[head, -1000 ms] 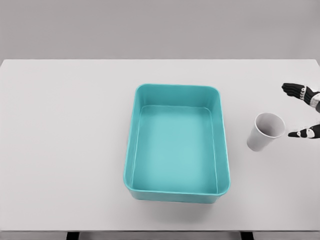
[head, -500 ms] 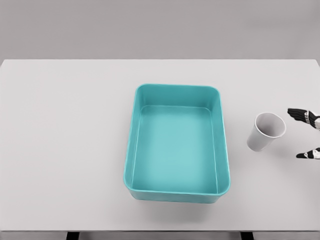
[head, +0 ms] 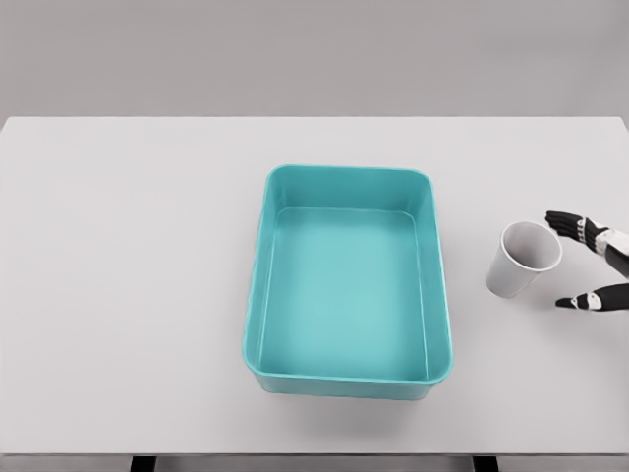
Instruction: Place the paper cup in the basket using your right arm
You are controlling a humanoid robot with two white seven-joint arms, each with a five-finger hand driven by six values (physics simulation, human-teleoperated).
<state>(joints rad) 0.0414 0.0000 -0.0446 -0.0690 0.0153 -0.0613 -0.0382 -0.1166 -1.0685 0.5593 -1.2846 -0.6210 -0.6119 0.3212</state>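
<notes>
Right hand (head: pixel 591 261) has slid back in beside the cup (head: pixel 522 259), fingers spread, not touching yet, so the grab's coming.

Simulated test bench: bare white table (head: pixel 147 295), grey backdrop (head: pixel 314 54).

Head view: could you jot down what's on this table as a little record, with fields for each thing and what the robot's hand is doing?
table: white
basket: teal, rectangular, nothing in it
paper cup: white, upright, on the table right of the basket, outside it
right hand: at the right edge, fingers spread beside the cup, not gripping it
left hand: not in view
</notes>
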